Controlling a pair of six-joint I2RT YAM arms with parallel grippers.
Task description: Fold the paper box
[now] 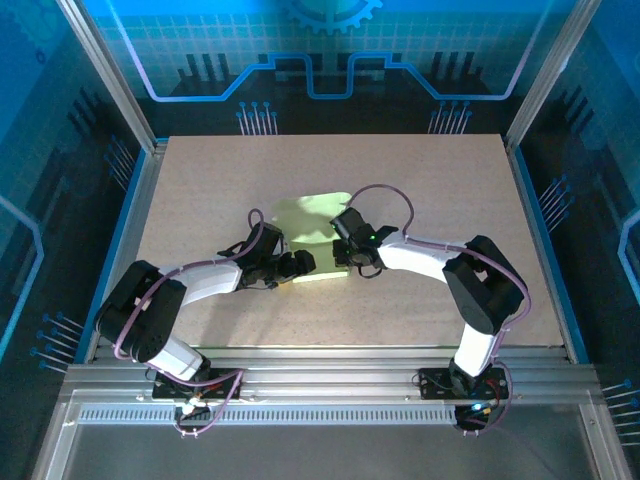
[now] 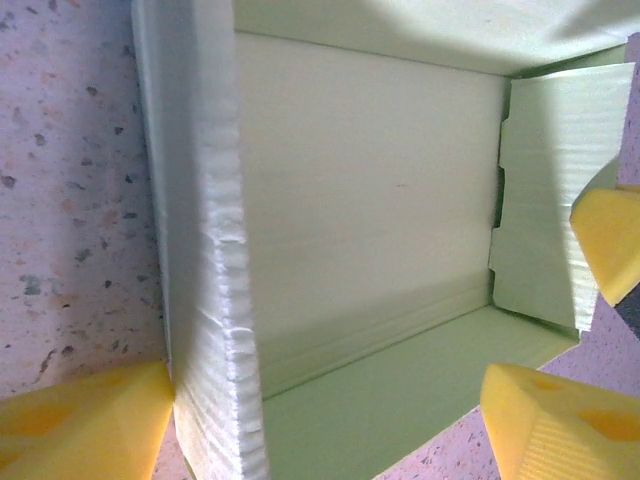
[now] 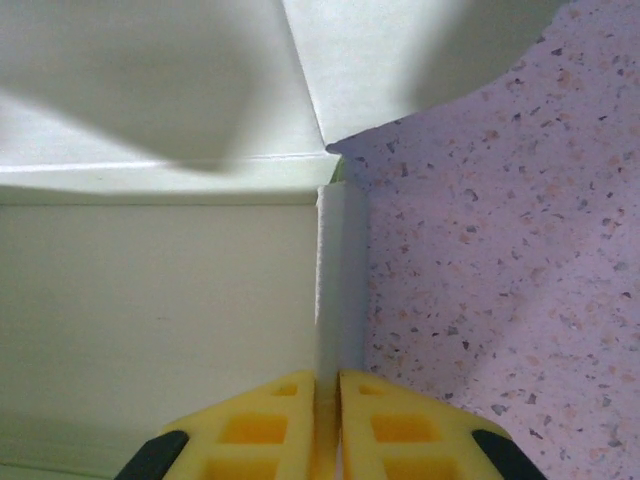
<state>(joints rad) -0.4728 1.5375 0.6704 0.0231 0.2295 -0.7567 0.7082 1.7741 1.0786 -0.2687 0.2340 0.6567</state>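
The paper box (image 1: 318,214) lies half folded at the middle of the table, pale lime-green with its walls raised. In the left wrist view the paper box (image 2: 370,180) has an upright side wall (image 2: 205,250) and a flat floor panel. My left gripper (image 2: 325,400) is open, its yellow fingers standing wide on either side of the box's near end. My left gripper (image 1: 300,265) sits at the box's near left. My right gripper (image 3: 330,385) is shut on the thin upright end wall (image 3: 340,280) of the box. From the box's right side my right gripper (image 1: 345,250) reaches in.
The speckled table (image 1: 450,200) spreads out around the box on all sides. Metal frame rails (image 1: 330,375) run along the near edge by the arm bases. A yellow finger (image 2: 610,240) of the other gripper shows at the box's far end tab.
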